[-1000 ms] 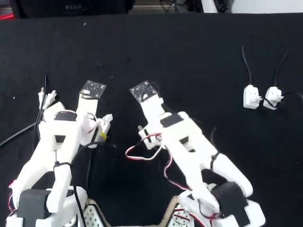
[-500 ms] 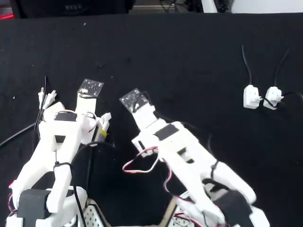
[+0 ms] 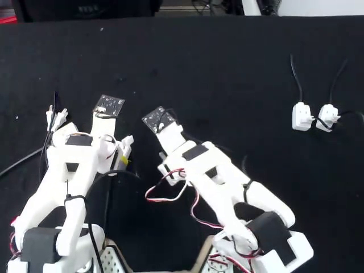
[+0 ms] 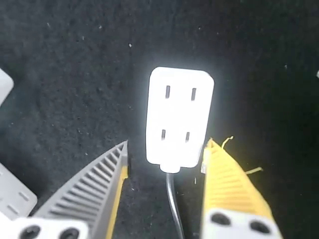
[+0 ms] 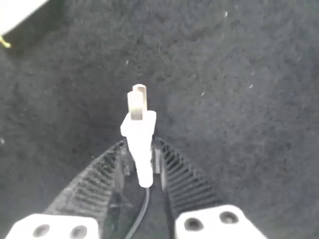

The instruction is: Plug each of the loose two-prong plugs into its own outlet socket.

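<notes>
High view: fixed above and behind both white arms, looking down and forward across the whole black cloth-covered surface (image 3: 227, 57).
Left wrist view: looks close along the left hand (image 4: 165, 143), down onto a white four-slot outlet block (image 4: 179, 117).
Right wrist view: very near, looks along the right hand (image 5: 139, 144) past a white two-prong plug (image 5: 138, 129).
Shared: every view takes in the same black surface.

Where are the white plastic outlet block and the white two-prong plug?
white plastic outlet block (image 4: 179, 119), left wrist view, middle of its face.
white two-prong plug (image 5: 138, 132), right wrist view, plastic body behind the prongs.
</notes>
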`<control>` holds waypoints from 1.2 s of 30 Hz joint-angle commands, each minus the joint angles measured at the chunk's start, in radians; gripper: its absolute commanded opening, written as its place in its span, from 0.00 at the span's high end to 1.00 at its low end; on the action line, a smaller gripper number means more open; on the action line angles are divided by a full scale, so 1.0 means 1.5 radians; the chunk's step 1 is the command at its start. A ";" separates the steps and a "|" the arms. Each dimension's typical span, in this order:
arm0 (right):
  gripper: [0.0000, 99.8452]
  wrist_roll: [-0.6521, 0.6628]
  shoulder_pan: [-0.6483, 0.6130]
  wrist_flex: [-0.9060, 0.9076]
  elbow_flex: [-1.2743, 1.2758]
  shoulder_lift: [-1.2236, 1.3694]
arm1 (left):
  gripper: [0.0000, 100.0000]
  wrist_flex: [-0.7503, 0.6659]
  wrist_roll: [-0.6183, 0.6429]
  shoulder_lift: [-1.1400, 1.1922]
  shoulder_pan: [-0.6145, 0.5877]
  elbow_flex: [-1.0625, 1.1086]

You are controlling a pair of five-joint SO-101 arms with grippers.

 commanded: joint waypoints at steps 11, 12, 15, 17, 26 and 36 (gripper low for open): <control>0.94 -0.019 0.008 -0.025 -0.048 0.004 | 0.76 -0.005 0.006 -0.008 -0.002 -0.003; 0.94 -0.019 0.007 -0.024 -0.050 0.004 | 0.76 -0.005 0.006 -0.008 -0.002 -0.003; 0.86 -0.019 0.001 -0.023 -0.050 0.004 | 0.76 -0.005 0.006 -0.008 -0.002 -0.003; 0.84 -0.019 -0.013 -0.021 -0.050 0.004 | 0.76 -0.005 0.006 -0.008 -0.002 -0.003; 0.86 -0.019 -0.029 -0.070 -0.044 0.034 | 0.76 -0.005 0.006 -0.008 -0.002 -0.004; 0.95 -0.019 -0.027 -0.048 -0.080 0.071 | 0.76 -0.005 0.006 -0.008 -0.002 -0.004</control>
